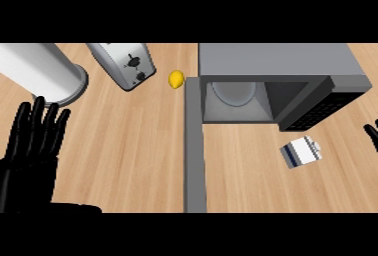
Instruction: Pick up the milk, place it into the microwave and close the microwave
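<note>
The milk carton lies askew just before the open microwave, far nearer the right hand, whose state I cannot tell. The left hand rests open and empty.

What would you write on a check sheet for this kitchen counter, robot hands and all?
Surface: wooden counter.
Job's things: milk on the counter, in front of the microwave; microwave door swung open.
Clutter: toaster, lemon, white cylinder, all at the back, left of the microwave.
Robot hands: left robot hand open, resting at the left edge; right robot hand barely shows at the right edge.
Cables: nothing seen.
Surroundings: nothing seen.
</note>
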You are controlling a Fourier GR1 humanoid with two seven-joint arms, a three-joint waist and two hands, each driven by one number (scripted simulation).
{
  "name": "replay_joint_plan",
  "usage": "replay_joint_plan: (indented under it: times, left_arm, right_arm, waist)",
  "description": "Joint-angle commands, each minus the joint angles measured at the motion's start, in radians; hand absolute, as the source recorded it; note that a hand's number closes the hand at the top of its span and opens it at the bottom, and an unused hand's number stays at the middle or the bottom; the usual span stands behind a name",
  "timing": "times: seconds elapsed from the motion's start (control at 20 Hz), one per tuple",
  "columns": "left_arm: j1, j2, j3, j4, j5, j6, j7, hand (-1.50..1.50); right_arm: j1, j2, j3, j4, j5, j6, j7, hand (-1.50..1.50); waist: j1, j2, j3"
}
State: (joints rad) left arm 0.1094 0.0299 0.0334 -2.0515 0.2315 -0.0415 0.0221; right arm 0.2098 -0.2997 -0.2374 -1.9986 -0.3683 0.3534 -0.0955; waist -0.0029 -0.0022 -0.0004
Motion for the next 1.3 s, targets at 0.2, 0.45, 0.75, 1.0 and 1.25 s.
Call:
replay_joint_plan:
  times: [0.2,0.45,0.75,1.0,1.25]
  left_arm:
    - [0.221,-0.028,-0.068,-0.047,0.025,-0.061,-0.125,-1.5]
    - [0.275,-0.02,-0.025,0.003,0.037,-0.157,-0.208,-1.5]
    - [0.354,-0.029,-0.051,-0.023,0.037,-0.171,-0.235,-1.5]
    - [0.382,-0.029,-0.032,0.002,0.035,-0.195,-0.299,-1.5]
    - [0.349,-0.009,-0.006,-0.079,0.079,-0.169,-0.196,-1.5]
  right_arm:
    - [0.138,0.039,-0.043,0.054,0.048,0.133,-0.116,-1.5]
    - [0.029,0.047,-0.066,0.199,0.076,0.133,-0.123,-1.5]
    - [-0.016,0.11,-0.02,0.369,0.188,0.139,-0.235,-1.5]
    - [-0.133,0.112,-0.044,0.599,0.324,0.055,-0.354,-1.5]
    - [-0.181,0.062,-0.11,0.758,0.313,0.052,-0.429,-1.5]
  waist:
    - [0.002,0.0,0.0]
    - [0.006,0.001,0.0]
    - [0.009,0.002,0.001]
    - [0.016,0.003,0.001]
    - [0.009,0.003,0.001]
